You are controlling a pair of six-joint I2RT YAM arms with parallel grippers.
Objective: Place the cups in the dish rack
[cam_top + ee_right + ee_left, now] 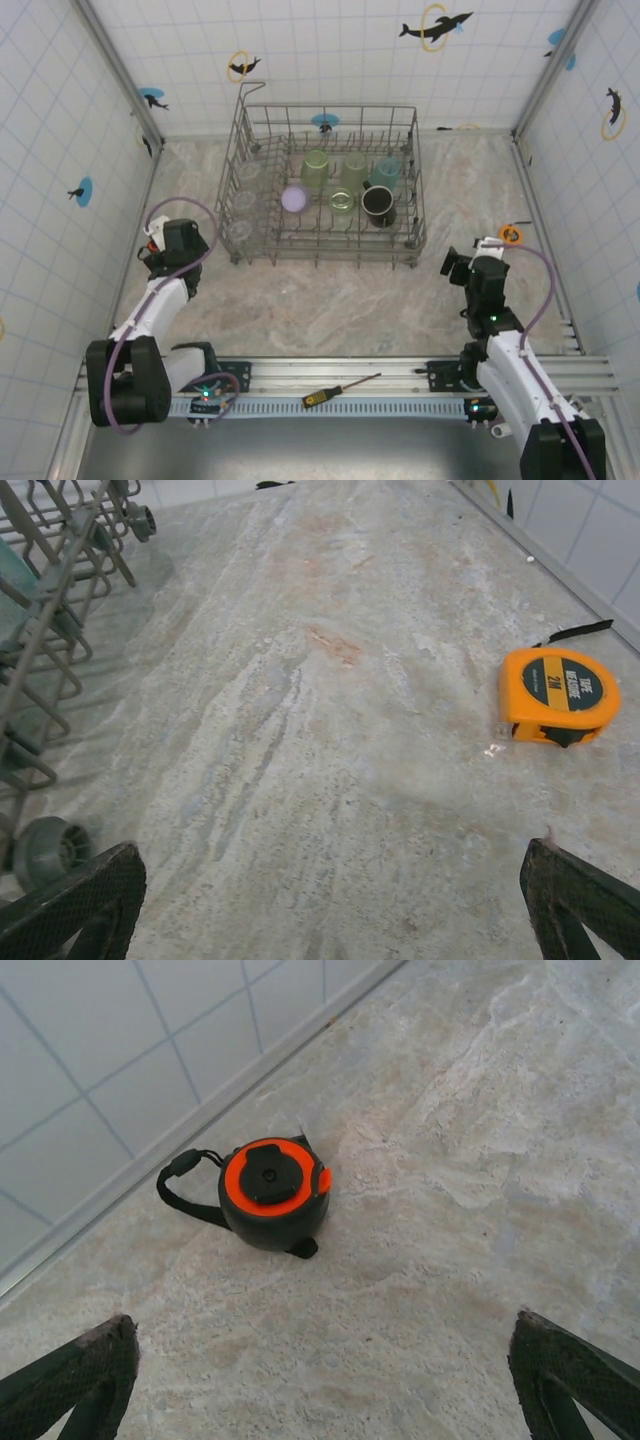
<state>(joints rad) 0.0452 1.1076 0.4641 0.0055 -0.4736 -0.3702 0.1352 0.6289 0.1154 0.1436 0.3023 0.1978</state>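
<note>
The dish rack (262, 150), a grey wire basket, stands at the back middle of the table. Inside it are three pale green cups (316, 170), a teal cup (387, 172), a lavender cup (293, 197), a black mug (378, 205) and clear cups (243, 203) down the left side. My left gripper (168, 246) hovers near the rack's front left corner, open (320, 1370) with bare table between its fingers. My right gripper (468, 263) sits off the rack's front right corner, also open (330, 890) and holding nothing. The rack's corner and wheel (50, 850) show at the left of the right wrist view.
An orange-and-black round tape measure (275, 1192) lies by the left wall, just ahead of the left gripper. An orange tape measure (558, 695) lies by the right wall. A screwdriver (340, 390) rests on the front rail. Tiled walls enclose the marble table (330, 300).
</note>
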